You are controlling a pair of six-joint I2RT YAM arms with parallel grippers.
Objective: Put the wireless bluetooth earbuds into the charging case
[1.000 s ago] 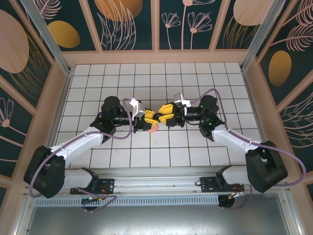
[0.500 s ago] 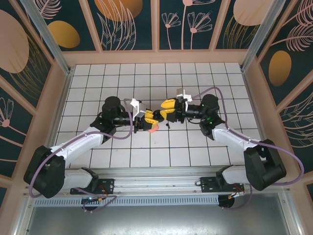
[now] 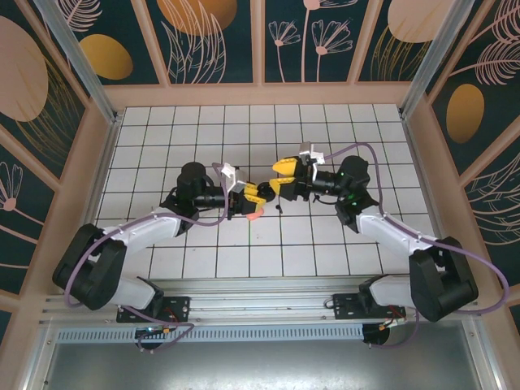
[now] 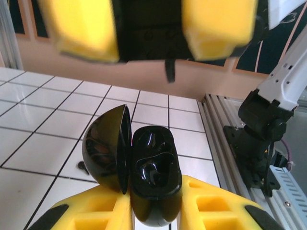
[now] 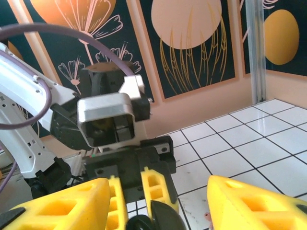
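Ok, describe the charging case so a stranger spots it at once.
Start at the middle of the white tiled table. There the left hand grips the case between yellow fingers. It is a small black shell, hinged open, glossy black inside.

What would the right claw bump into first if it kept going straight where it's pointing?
Most likely the open charging case pinched in the left claw, which faces the right claw head-on, just ahead. Depth is hard to judge, so it might hit the left claw's fingers first.
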